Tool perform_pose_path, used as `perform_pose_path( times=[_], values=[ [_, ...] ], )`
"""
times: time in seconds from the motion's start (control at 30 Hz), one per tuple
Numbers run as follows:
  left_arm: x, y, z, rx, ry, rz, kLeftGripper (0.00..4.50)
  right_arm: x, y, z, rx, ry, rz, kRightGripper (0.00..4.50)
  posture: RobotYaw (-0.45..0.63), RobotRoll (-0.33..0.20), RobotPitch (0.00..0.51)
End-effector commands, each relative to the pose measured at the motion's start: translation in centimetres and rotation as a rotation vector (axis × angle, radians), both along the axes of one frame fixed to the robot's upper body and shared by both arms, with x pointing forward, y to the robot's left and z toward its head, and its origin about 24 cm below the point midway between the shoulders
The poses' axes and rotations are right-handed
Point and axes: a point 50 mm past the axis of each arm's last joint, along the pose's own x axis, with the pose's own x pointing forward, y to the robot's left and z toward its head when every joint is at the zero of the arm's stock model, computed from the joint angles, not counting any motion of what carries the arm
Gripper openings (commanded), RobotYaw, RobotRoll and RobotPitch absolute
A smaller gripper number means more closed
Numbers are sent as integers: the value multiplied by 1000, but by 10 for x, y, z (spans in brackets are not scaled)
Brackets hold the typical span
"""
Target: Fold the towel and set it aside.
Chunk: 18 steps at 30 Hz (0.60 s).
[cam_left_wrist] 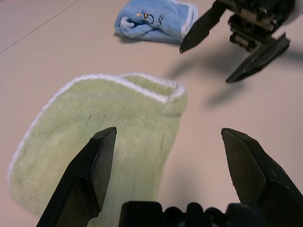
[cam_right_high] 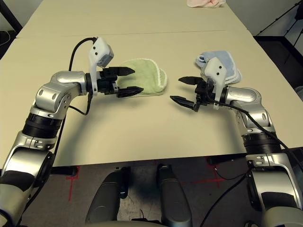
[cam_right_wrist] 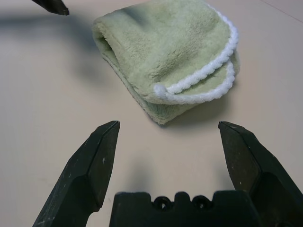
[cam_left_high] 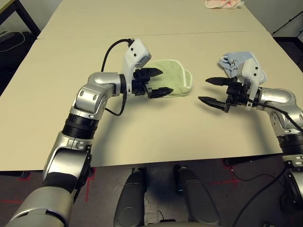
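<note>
Two hands are seen over the beige table (cam_left_high: 156, 137), both w/ black fingers spread wide and nothing gripped. The towel (cam_left_high: 174, 78), light green terry w/ white stitched edging, is laid folded on the table, roughly at the centre, slightly left of the midline. In the right wrist view it is seen doubled over, two white-edged layers stacked at one rounded end, a fold at the other. The left hand (cam_left_high: 156, 83) is held just at the towel's left edge, raised a little above it, fingertips pointed right over the near-left part of the cloth; no contact w/ the towel can be made out, so the hand is read as released. The right hand (cam_left_high: 211, 91) is held to the right of the towel, apart from it, fingers pointed left toward it, one above the other, also released and empty. A pale blue towel (cam_left_high: 232, 60) w/ white edging is bunched on the table just beyond the right hand, partly hidden by the white wrist housing. A pink cloth (cam_left_high: 222, 4) is lain at the far edge of the table, to the right, cut off by the frame. A seam btw. two table sections is seen running left to right beyond both towels.
</note>
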Motion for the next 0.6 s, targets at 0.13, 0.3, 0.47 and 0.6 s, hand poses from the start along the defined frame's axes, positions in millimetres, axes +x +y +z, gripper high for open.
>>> perform_pose_path(
  times=[0.13, 0.3, 0.47, 0.6],
  values=[
    [-2, 22, -19, 43, 11, -10, 4481, 0, 0, -1, 33, 25, 31, 4500, 95, 0, 187],
    [1, 27, -22, 55, -13, 8, 4481, 1, 2, 1, 28, 12, 35, 4500, 100, 0, 184],
    [-1, 31, -31, 51, -42, -33, 4481, 1, 1, 2, 14, 1, 43, 4500, 95, 0, 181],
    [-4, 28, -31, 4, -44, -54, 4481, 1, 0, 2, -2, -16, 50, 4500, 96, 0, 179]
  ],
)
